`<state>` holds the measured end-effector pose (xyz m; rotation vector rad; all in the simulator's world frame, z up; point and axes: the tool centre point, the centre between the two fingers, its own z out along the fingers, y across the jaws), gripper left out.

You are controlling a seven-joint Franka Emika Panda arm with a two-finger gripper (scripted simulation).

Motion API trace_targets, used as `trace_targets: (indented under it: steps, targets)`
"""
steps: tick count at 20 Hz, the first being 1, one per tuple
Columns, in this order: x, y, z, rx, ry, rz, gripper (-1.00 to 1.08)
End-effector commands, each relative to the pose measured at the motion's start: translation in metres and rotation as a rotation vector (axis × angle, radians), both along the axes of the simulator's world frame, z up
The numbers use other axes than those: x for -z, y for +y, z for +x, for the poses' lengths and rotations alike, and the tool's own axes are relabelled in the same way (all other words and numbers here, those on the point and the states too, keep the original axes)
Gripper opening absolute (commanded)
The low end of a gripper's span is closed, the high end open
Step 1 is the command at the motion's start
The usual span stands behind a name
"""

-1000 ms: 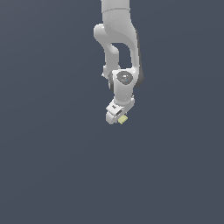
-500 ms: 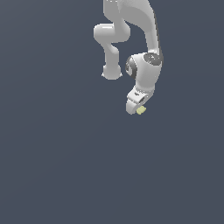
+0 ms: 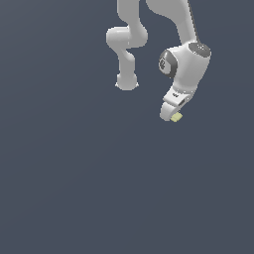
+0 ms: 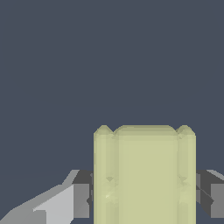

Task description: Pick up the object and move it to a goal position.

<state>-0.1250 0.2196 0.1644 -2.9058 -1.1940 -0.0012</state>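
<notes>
Block (image 4: 144, 175) pale yellow-green, unmarked, clamped in tool (image 3: 172, 117).

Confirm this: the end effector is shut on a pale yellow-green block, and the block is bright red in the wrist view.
Not right on colour. The end effector is shut on the block, but the wrist view shows it pale yellow-green, not red; the exterior view shows the same.

Arm (image 3: 186, 59) upper right of exterior frame, wrist tilted down-left; gripper (image 3: 173, 115) clamped on block (image 3: 176, 117), fingers (image 4: 65, 203) flanking it.
</notes>
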Motion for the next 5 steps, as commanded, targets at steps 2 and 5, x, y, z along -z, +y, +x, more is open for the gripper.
trace_targets:
  steps: [2,5]
  targets:
    - [-0.0063,0.0087,-0.0001,0.002,0.001,0.000,-1.00]
    - [-0.0067,0.0094,0.0009,0.003,0.001,0.000,-1.00]
